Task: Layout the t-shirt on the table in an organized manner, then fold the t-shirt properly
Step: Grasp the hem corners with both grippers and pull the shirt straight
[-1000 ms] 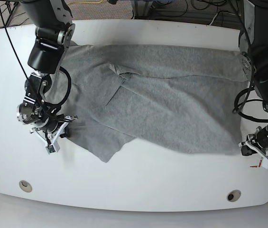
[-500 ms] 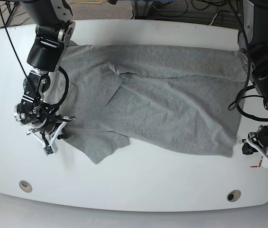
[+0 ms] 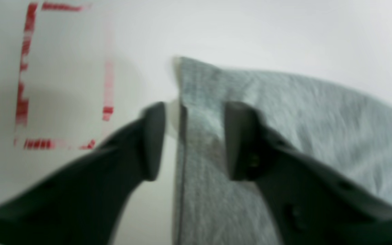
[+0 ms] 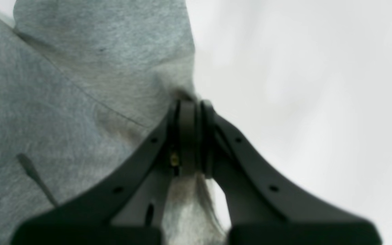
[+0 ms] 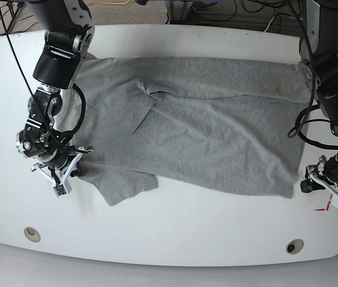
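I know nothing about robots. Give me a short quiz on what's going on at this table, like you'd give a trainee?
1. True or false: the right arm's jaws are shut on the heather-grey cotton t-shirt.
2. The red tape mark on the glossy white table lies nearest to: A) the left arm's jaws, B) the right arm's jaws, C) the shirt's sleeve.
3. Fill in: the left arm's jaws stand ____ (open or shut), one on each side of the shirt's edge.

Key: 1 true; 2 A; 3 open.
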Controlling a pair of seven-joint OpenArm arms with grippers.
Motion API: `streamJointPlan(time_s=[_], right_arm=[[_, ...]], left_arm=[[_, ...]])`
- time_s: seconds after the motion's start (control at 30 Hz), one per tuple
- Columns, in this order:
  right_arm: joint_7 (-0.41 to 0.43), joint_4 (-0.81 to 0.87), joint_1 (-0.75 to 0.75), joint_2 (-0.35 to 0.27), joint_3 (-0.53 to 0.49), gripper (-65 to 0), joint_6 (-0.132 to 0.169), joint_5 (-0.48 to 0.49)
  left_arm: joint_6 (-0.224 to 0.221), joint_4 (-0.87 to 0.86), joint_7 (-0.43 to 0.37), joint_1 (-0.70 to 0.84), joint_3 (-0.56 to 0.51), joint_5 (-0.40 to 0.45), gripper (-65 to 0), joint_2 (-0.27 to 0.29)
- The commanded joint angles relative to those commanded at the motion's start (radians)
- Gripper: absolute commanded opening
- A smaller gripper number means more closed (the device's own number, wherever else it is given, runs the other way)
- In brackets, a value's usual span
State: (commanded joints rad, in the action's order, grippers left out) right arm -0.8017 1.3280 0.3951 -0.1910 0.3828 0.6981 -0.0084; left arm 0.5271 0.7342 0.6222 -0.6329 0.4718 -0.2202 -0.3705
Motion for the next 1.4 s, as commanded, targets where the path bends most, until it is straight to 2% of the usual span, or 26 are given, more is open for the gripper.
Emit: streamJointPlan(time_s=[0.07, 0.23, 0.5, 0.63, 0.83, 0.97, 1.1, 1.17, 1.2, 1.23, 1.33, 1.4], right_arm=[[0.000, 0.000, -0.009, 0.000, 0.000, -65.0, 0.000, 0.002], [0.000, 0.000, -0.017, 0.000, 0.000, -65.0, 0.000, 0.005], [0.002, 0.002, -0.032, 0.002, 0.002, -65.0, 0.000, 0.006], [0.002, 0.006, -0.041, 0.002, 0.002, -65.0, 0.000, 0.006], [0.003, 0.006, -0.048, 0.002, 0.003, -65.0, 0.000, 0.006], [0.003, 0.006, -0.048, 0.002, 0.005, -65.0, 0.000, 0.006], [0.003, 0.006, -0.048, 0.002, 0.005, -65.0, 0.000, 0.006], [0.003, 0.006, -0.048, 0.002, 0.005, -65.0, 0.000, 0.006], [0.003, 0.006, -0.048, 0.002, 0.005, -65.0, 0.000, 0.006], [0.003, 0.006, -0.048, 0.002, 0.005, -65.0, 0.000, 0.006], [0.003, 0.006, -0.048, 0.002, 0.005, -65.0, 0.000, 0.005], [0.003, 0.005, -0.046, 0.000, 0.005, -65.0, 0.000, 0.005]], left_arm=[[-0.029, -0.049, -0.046, -0.003, -0.002, 0.000, -19.9, 0.000], [-0.029, -0.153, -0.118, -0.026, -0.003, 0.005, -21.5, -0.002], [-0.029, -0.278, -0.180, -0.044, -0.003, 0.005, -21.5, 0.002], [-0.029, -0.287, -0.192, -0.044, -0.011, 0.006, -21.5, 0.031], [-0.029, -0.287, -0.192, -0.051, -0.114, 0.000, -21.7, 0.066], [-0.029, -0.287, -0.190, -0.066, -0.141, 0.000, -22.1, 0.087], [-0.029, -0.285, -0.190, -0.066, -0.143, -0.002, -29.0, 0.097], [-0.031, -0.281, -0.192, -0.068, -0.143, -0.002, -39.3, 0.097], [-0.031, -0.281, -0.192, -0.068, -0.143, -0.002, -41.9, 0.097], [-0.031, -0.281, -0.192, -0.077, -0.143, 0.000, -48.9, 0.097], [-0.031, -0.281, -0.192, -0.087, -0.143, 0.002, -60.6, 0.094], [-0.029, -0.281, -0.192, -0.089, -0.143, 0.002, -63.7, 0.089]])
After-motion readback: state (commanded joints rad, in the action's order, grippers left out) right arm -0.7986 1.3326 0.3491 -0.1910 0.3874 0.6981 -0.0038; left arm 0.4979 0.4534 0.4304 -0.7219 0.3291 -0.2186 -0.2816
